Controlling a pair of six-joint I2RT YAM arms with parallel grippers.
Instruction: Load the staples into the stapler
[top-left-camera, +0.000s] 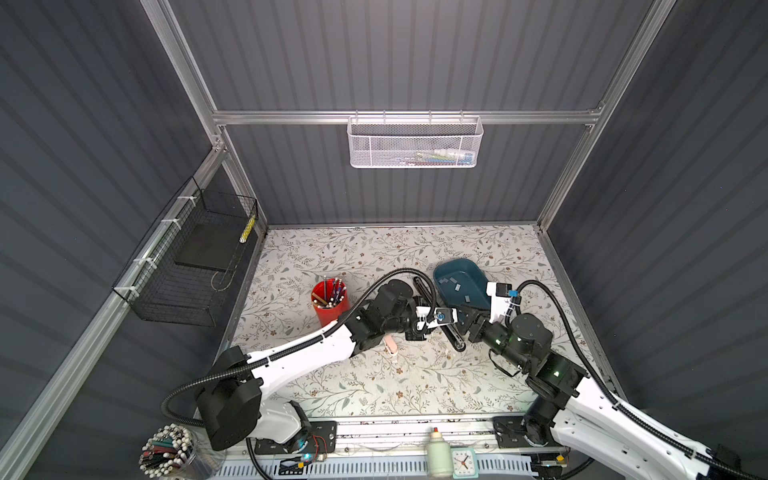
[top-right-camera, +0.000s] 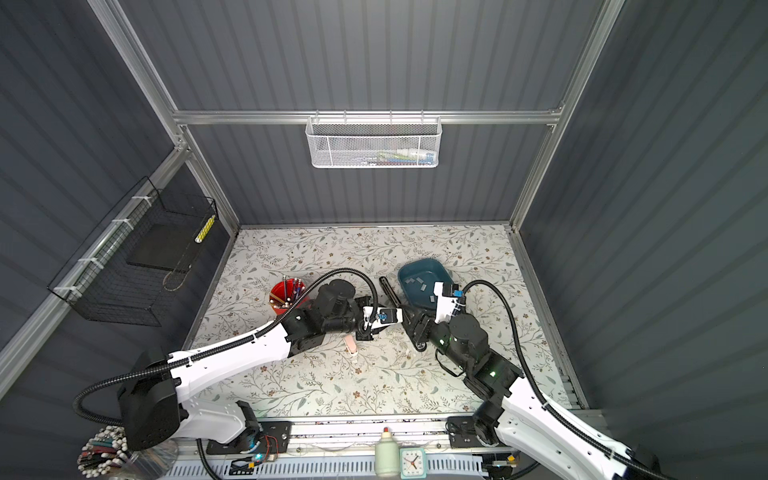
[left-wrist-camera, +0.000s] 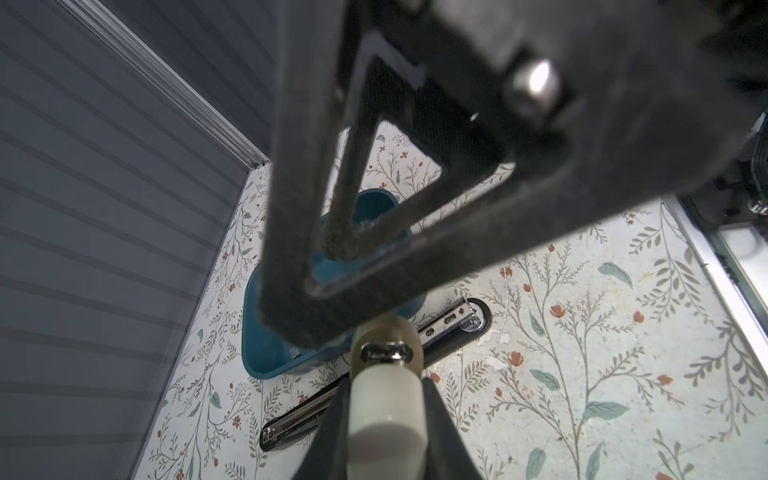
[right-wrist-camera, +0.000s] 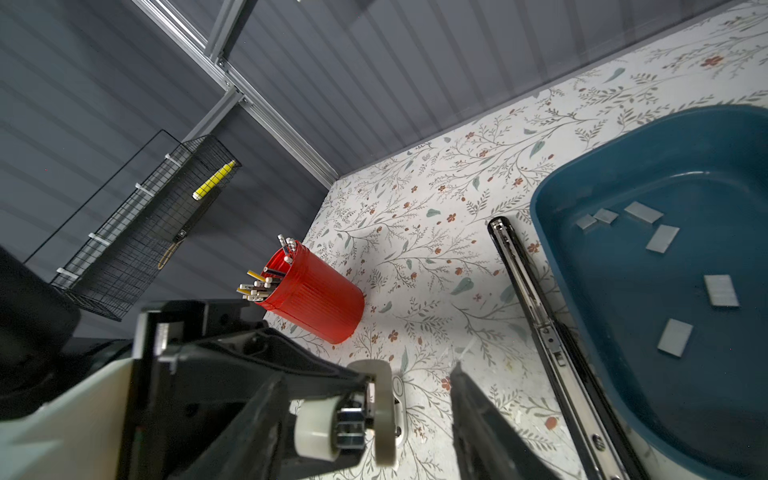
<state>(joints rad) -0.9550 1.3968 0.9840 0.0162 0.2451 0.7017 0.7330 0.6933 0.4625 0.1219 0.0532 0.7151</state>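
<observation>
The black stapler lies opened flat on the floral table, its metal channel facing up alongside the blue tray. Several grey staples lie loose inside the tray. My left gripper is shut on a small white cylinder with a metal neck and a cream disc end, held above the stapler. My right gripper is open. One of its fingers stands just right of the disc. In both top views the two grippers meet over the stapler's near half.
A red cup of pencils stands behind the left arm. A pink tube lies on the table under the left arm. A black wire basket hangs on the left wall and a white mesh basket on the back wall.
</observation>
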